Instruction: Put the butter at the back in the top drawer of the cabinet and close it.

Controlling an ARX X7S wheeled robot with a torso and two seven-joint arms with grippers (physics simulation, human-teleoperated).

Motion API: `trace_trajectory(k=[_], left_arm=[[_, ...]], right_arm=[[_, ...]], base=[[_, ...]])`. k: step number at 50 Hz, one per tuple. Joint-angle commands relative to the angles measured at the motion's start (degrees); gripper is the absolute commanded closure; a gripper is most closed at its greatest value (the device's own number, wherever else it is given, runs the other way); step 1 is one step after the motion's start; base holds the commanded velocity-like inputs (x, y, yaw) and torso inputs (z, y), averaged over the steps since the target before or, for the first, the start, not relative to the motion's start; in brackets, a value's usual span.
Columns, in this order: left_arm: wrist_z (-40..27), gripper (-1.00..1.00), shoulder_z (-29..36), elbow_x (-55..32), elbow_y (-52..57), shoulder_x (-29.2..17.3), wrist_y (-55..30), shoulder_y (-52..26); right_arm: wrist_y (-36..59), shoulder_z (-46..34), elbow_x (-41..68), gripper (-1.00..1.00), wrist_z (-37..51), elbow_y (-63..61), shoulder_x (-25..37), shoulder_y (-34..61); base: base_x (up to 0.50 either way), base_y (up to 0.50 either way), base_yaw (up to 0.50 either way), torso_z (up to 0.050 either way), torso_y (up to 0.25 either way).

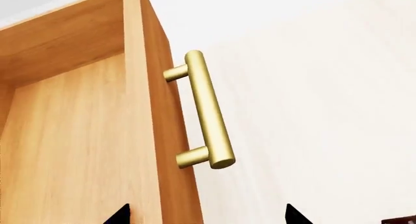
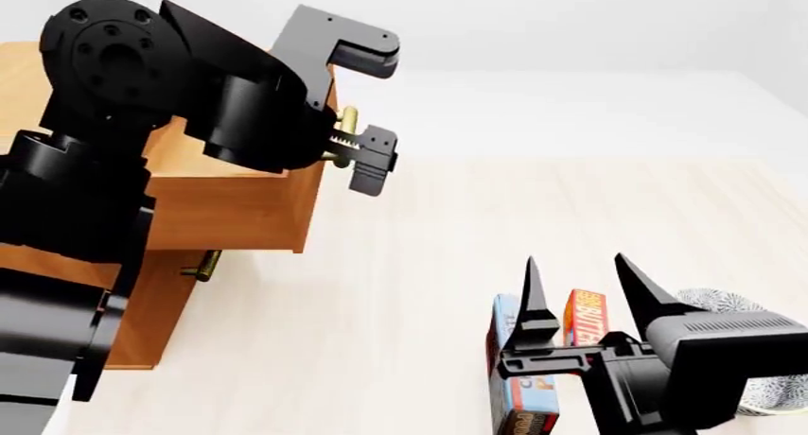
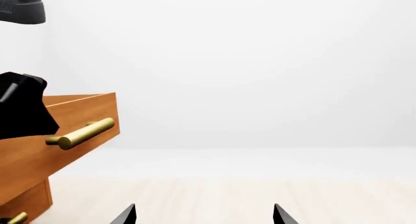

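Two boxes lie side by side on the pale wooden floor (image 2: 417,293) near the head view's lower edge – the small red butter (image 2: 586,316) and, just off its left side, the longer blue pudding box (image 2: 516,378). Right above them hangs the right pincer (image 2: 578,293), its two black fingers spread apart and empty, one tip over the pudding box and the other just to the right of the butter. Partly hidden behind that arm is a round grey patterned thing (image 2: 714,301) I cannot identify.

Over at the left stands the cabinet (image 2: 151,307), with the top drawer (image 2: 234,208) pulled out well past the front below it. The left pincer (image 2: 366,113) sits at the drawer's front, fingers apart, with the brass handle (image 2: 344,132) between them; whether either finger touches the bar cannot be told. From the left wrist view the handle (image 1: 206,109) stands clear ahead of the two black fingertips (image 1: 295,215), and the drawer's bare inside (image 1: 65,136) shows beside the front panel – in the head view the lower drawer's handle (image 2: 202,265) peeks out beneath
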Motion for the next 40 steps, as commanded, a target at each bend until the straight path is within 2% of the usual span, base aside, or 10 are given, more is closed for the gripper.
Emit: trace_trajectory(k=[1,8,13,18,24,31,40], left_arm=[[-1.6,-1.0,-2.0,-6.1,1.3,1.2,1.2,-0.3],[-1.9,-1.0,-1.6,-6.8,1.7,1.1,1.9,0.1],[0.2,-1.0,-0.1,-1.4,6.3,-0.6,5.8,-1.0],[1.5,-1.0,2.6,7.0,15.7,-4.7,11.0,-3.2],[2.1,-1.0,0.9,11.5,29.8,-10.8,17.3,-3.8],[-1.6,-1.0,-2.5,8.1,46.0,-18.0,17.5,-1.3],[-9.7,-1.0,-7.5,-2.8,63.8,-27.4,16.4,4.8]], right_arm=[[-0.5,0.0,0.1,-1.0,0.1,0.0,0.2,-0.4],[-0.6,-0.2,0.2,-1.0,0.2,0.0,0.3,-0.5],[-0.5,-0.1,0.4,-1.0,0.3,-0.2,0.5,-0.4],[-0.5,0.5,1.0,-1.0,0.5,-0.7,0.8,-0.5],[0.0,1.6,2.3,-1.0,0.9,-1.5,1.2,-0.3],[1.2,2.9,3.8,-1.0,1.7,-2.4,1.8,0.4],[8.2,4.5,7.4,-1.0,5.8,-3.7,3.4,4.3]], base=[[0.0,0.0,0.0,0.0,0.0],[0.0,0.0,0.0,0.0,0.002],[0.0,0.0,0.0,0.0,0.002],[0.0,0.0,0.0,0.0,0.0],[0.0,0.0,0.0,0.0,0.0],[0.0,0.0,0.0,0.0,0.0],[0.0,0.0,0.0,0.0,0.0]])
